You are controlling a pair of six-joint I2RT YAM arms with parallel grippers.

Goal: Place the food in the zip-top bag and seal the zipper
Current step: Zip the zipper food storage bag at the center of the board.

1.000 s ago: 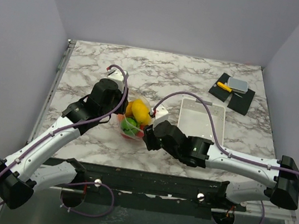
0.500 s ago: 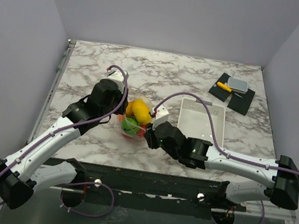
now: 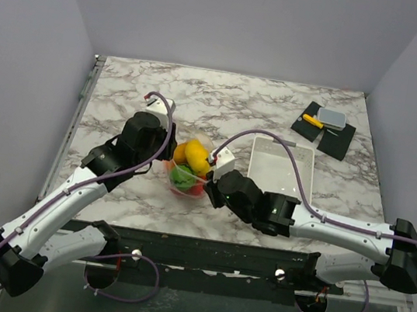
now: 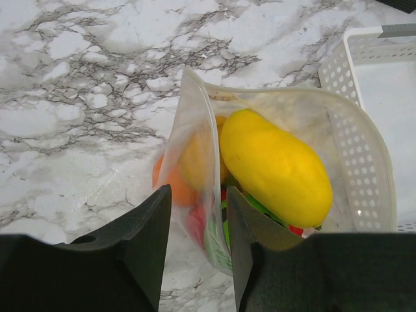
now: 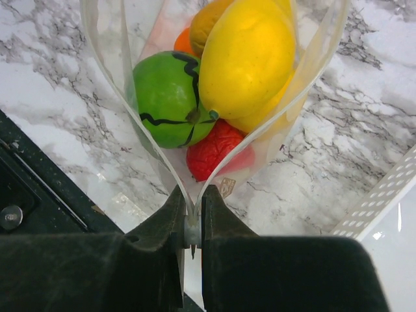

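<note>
The clear zip-top bag [image 3: 187, 170] stands in mid-table with its mouth open. It holds the food: a yellow fruit [image 5: 247, 58], a green striped one [image 5: 168, 99], a red one [image 5: 214, 151] and an orange one [image 4: 170, 185]. My right gripper [image 5: 191, 208] is shut on the near corner of the bag's mouth, where the two zipper [image 5: 107, 65] strips meet. My left gripper [image 4: 198, 221] is open at the bag's left side. Its jaws straddle the bag's wall [image 4: 195, 143], with a gap showing on the outer side.
A white slotted basket [image 3: 281, 167] lies just right of the bag, close to the right arm. Black mats with a small grey container and a yellow item [image 3: 324, 126] sit at the back right. The table's dark front edge runs just in front of the right gripper.
The right gripper has closed onto the bag's mouth corner. The left arm shifted slightly to the left, with its jaws unchanged.
</note>
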